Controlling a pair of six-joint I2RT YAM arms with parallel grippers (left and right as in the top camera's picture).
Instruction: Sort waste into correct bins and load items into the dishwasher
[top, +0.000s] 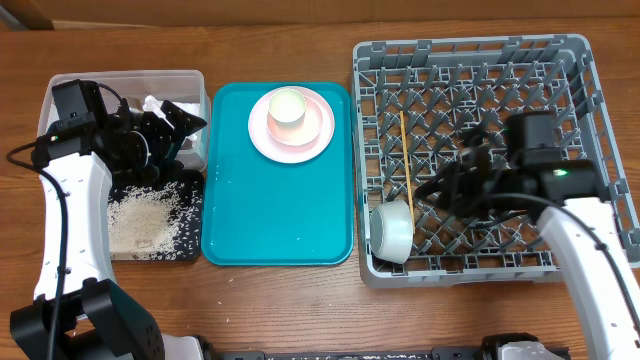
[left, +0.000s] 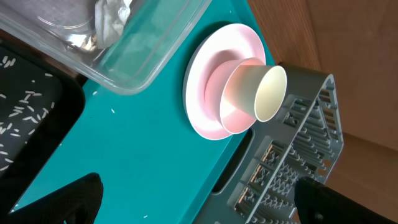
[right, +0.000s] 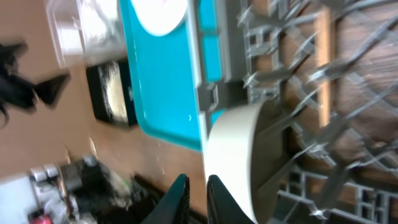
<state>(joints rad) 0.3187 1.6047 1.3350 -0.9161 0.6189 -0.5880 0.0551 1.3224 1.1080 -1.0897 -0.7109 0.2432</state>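
The pale pink plate sits on the teal tray with the cream cup upright on it; both show in the left wrist view, plate and cup. My left gripper is open and empty, over the right edge of the clear tub and black tray. White napkins lie in the tub. Rice covers the black tray. One white bowl stands on edge in the grey dish rack, front left. A chopstick lies in the rack. My right gripper is shut, empty, beside the bowl. No red wrapper shows.
The teal tray lies between the bins and the rack, with a few stray rice grains on it. The rack's pegs and lattice walls are below the right gripper. Bare wooden table runs along the front edge.
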